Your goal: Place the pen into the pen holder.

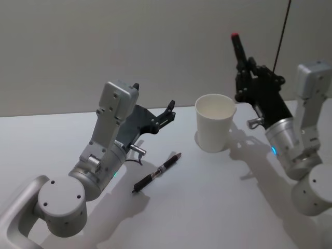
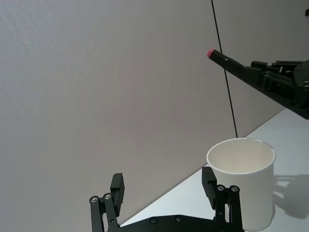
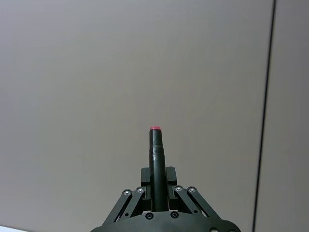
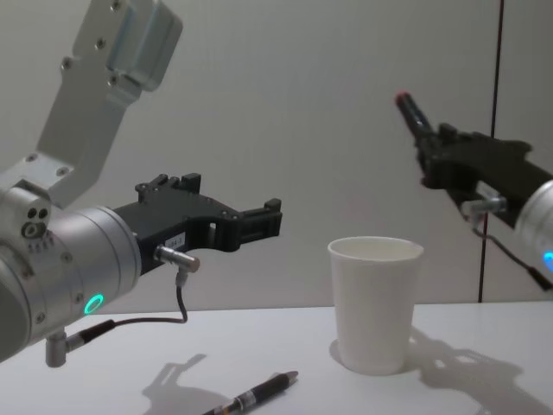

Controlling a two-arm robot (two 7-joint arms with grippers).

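Gripping a red-tipped pen aloft, jaws clamped on its barrel, the right gripper hangs just right of the cup. Next it likely must tip the pen over the rim and release. The left gripper hovers left of the cup, jaws wide, empty.

Couldn't follow the bench pen past the chest view's lower edge, nor the raised pen down inside the right gripper.
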